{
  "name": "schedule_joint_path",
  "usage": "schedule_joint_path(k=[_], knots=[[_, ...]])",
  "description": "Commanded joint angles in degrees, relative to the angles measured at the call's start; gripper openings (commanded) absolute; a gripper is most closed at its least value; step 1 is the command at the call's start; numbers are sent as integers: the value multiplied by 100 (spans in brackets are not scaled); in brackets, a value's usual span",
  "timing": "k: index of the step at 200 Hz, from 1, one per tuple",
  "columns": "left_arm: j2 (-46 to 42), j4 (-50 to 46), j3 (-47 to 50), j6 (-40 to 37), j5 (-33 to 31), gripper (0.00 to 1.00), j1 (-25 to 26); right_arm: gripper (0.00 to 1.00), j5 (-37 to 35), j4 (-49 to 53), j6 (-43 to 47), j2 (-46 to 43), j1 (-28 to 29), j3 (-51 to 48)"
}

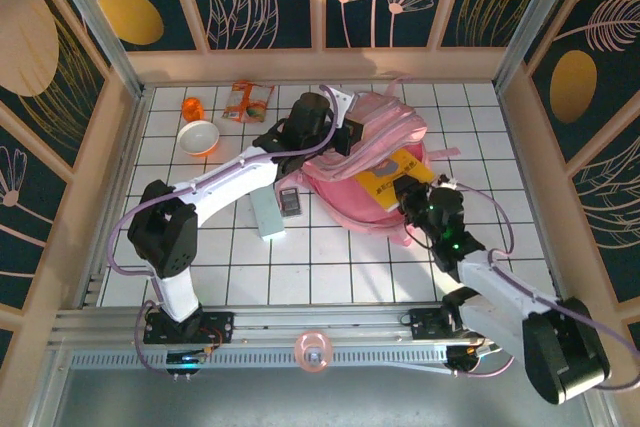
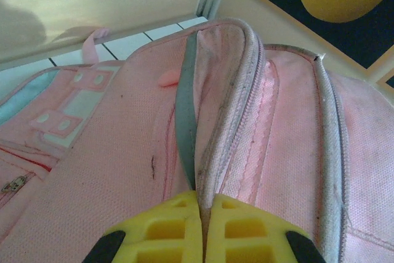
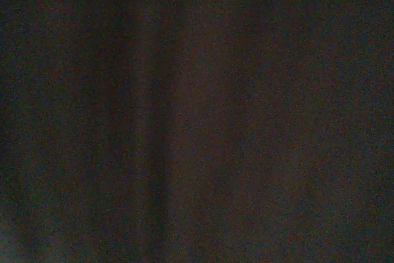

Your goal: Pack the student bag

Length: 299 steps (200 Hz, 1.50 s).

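Top view: student bag [image 1: 348, 192] mid tabletop [image 1: 340, 262], yellow book [image 1: 392, 177] lying in its open mouth. Left gripper [image 1: 340, 137] at bag's far-left rim. Right gripper [image 1: 412, 190] at bag's near-right side, against book; jaws hidden, cannot tell their state. Left of bag: small dark device [image 1: 291, 202] and pale box [image 1: 267, 215] just beside it; white bowl [image 1: 198, 137], orange cup [image 1: 193, 107], snack packet [image 1: 247, 100] farther off

Left wrist view: yellow jaws pressed together, pinching bag's zip-edged rim

Right wrist view: too dark to tell anything
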<state>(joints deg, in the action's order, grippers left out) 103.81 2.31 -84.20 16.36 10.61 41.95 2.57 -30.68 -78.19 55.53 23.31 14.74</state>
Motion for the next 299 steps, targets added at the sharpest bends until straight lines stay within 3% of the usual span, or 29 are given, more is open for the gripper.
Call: schedule_joint_path(k=[1,61,104,150,180,239,265,299], knots=[[-195,675,-401,154,327,0,-47,0,-815,-1975,-200,453,136,149],[-228,700,-450,201,494,0,-76,0,-1418,-2904,-661,2285,320,620],[-205,648,-521,191,602,0,-90,0,-1271,-4040,-1109,3912,393,1192],[-210,653,-538,170,640,0,-95,0,-1242,-3806,-1220,4851,439,1788],[-154,483,-547,139,355,0,-139,19,-1082,-3048,-1082,4848,453,1952],[-101,378,-424,63,78,0,-293,54,-599,-1275,-572,3874,429,1688],[-127,351,-389,-22,-53,0,-315,75,-408,-824,-408,3462,428,1552],[-127,341,-389,-81,-104,0,-333,78,-227,-274,-145,2862,434,1444]])
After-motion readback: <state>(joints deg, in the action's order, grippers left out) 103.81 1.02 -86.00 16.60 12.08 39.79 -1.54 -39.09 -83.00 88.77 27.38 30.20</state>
